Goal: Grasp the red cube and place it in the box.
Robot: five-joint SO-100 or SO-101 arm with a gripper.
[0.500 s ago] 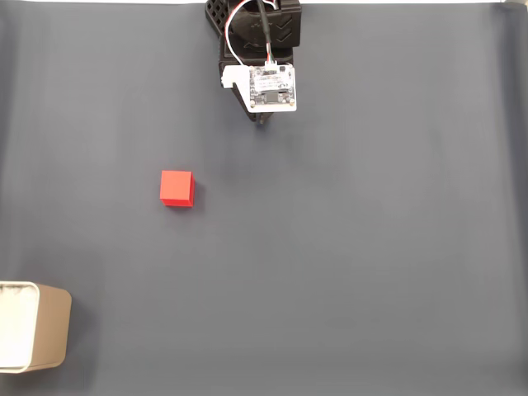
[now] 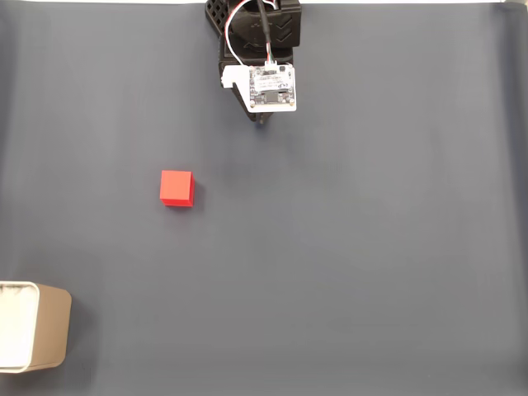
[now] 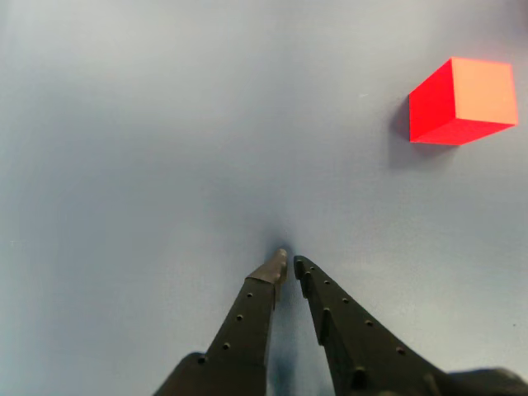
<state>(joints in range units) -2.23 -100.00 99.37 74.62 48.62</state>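
Note:
The red cube (image 2: 176,188) rests on the dark grey mat, left of centre in the fixed view. It appears at the upper right in the wrist view as the red cube (image 3: 462,101). The tan box (image 2: 35,337) with its white inside sits at the bottom left corner, partly cut off by the edge. My arm folds at the top centre, and the gripper (image 2: 263,121) peeks out beneath the wrist's white board. In the wrist view the gripper (image 3: 289,262) is shut, black fingertips almost touching, nothing between them, well away from the cube.
A dark grey mat (image 2: 355,264) covers the whole work surface. The arm's black base (image 2: 247,25) stands at the top edge. A wide stretch of bare mat lies between the cube and the box.

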